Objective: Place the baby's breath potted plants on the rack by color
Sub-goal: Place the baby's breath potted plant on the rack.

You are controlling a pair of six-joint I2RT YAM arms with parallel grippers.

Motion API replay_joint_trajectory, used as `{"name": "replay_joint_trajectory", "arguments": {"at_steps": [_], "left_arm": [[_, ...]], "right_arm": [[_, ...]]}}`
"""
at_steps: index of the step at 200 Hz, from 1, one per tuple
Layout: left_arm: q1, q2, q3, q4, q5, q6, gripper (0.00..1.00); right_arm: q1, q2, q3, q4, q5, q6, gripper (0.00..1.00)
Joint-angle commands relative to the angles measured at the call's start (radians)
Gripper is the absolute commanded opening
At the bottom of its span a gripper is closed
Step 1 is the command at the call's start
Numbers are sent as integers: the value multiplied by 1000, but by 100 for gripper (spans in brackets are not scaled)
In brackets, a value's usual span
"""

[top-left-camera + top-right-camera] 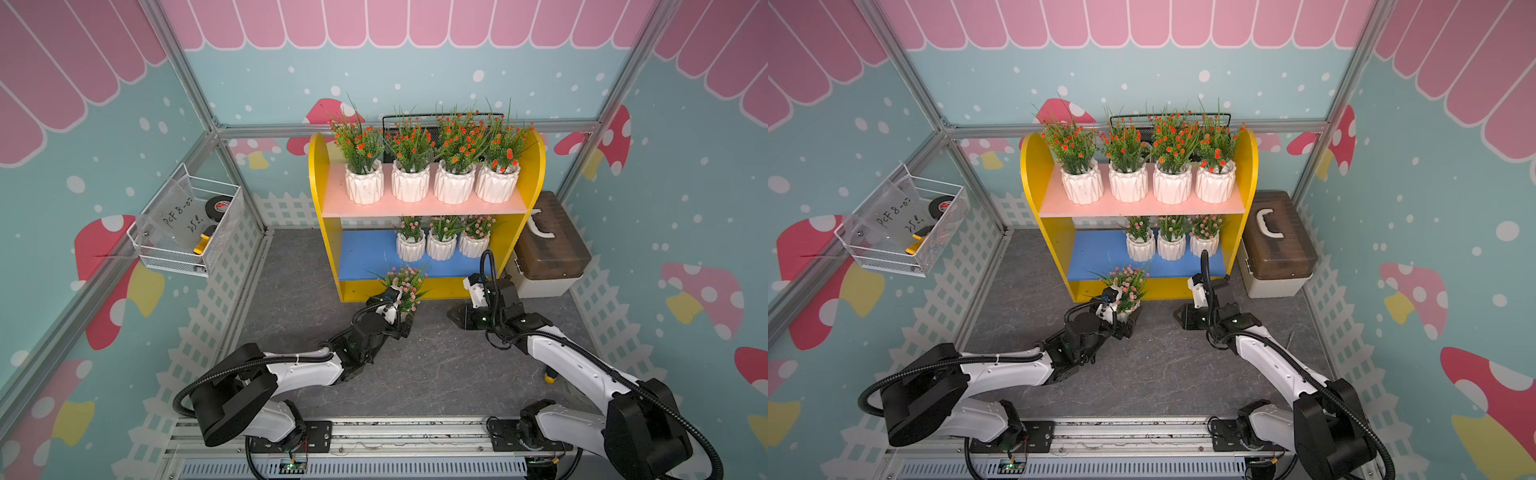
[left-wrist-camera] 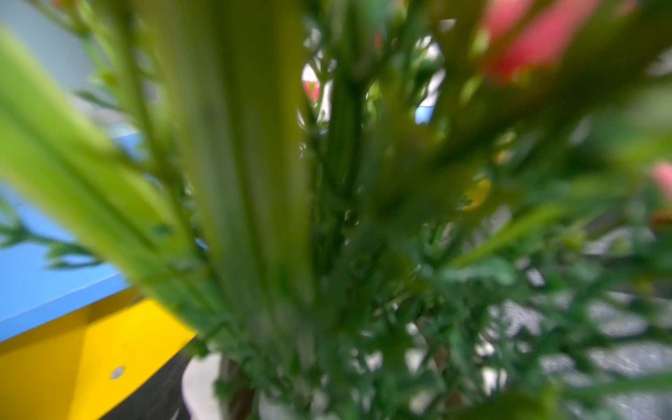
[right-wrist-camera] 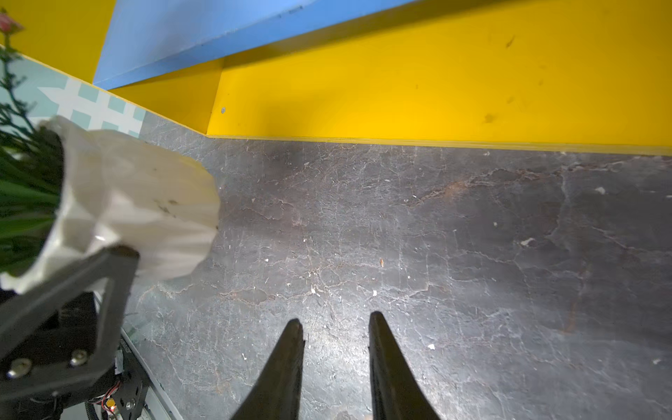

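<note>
- Clearly the sorting is close to finished: the rack (image 1: 318, 187) carries 4 orange-red plants (image 1: 453, 183) in a row on its pink upper board (image 1: 415, 206). It also has 3 pale pink plants (image 1: 441, 246) on its blue lower board (image 1: 365, 257), so each colour has its own tier.
- Those 3 stand bunched toward the rack's right panel. That leaves bare blue board next to its left panel, a likely spot for 1 more pot.
- The last pink plant (image 1: 405, 286) is just in front of the rack's yellow base, well above the grey floor (image 3: 436, 236), grasped by the left gripper (image 1: 400, 318).
- In the right wrist view 1 black finger (image 3: 91, 280) presses the ribbed white pot (image 3: 145, 203), which leans over. Taking the pot rather than the sprigs spares the flowers.
- The right gripper (image 3: 336, 320) hangs near the rack's base below the right panel, its fingers parted with nothing between them, pointing at bare floor. I judge it is clear of the left arm's path.
- Blurred green stems fill the left wrist view, so the left fingers cannot be read there.
- The opposing left finger is out of sight behind the pot. The pot's foot is well off the floor.
- Behind the rack, a black wire basket (image 1: 440, 120) shows only its top rim through the orange-red sprigs.
</note>
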State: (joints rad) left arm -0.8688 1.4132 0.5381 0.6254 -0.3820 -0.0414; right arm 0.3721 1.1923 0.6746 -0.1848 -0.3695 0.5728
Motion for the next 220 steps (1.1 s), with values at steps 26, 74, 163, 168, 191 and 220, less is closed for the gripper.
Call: {"name": "replay_joint_trajectory", "arguments": {"at_steps": [26,74,163,168,191,220], "left_arm": [[97,-93,94,-68,-2,-14,80],[184,-107,174,-150,24,-21,80],[318,27,356,-155,135,-66,80],[322,42,367,-155,137,-65,80],[343,106,411,-135,156,-56,80],[367,161,433,-89,173,-62,80]], "right_arm": [[-5,-15,-32,25,9,-8,30],[-6,-12,-27,26,0,-11,30],[-6,-58,-49,21,3,1,31],[-6,-61,-49,21,3,1,31],[-6,-75,-55,15,7,2,31],[-6,-90,-62,6,14,1,31]]}}
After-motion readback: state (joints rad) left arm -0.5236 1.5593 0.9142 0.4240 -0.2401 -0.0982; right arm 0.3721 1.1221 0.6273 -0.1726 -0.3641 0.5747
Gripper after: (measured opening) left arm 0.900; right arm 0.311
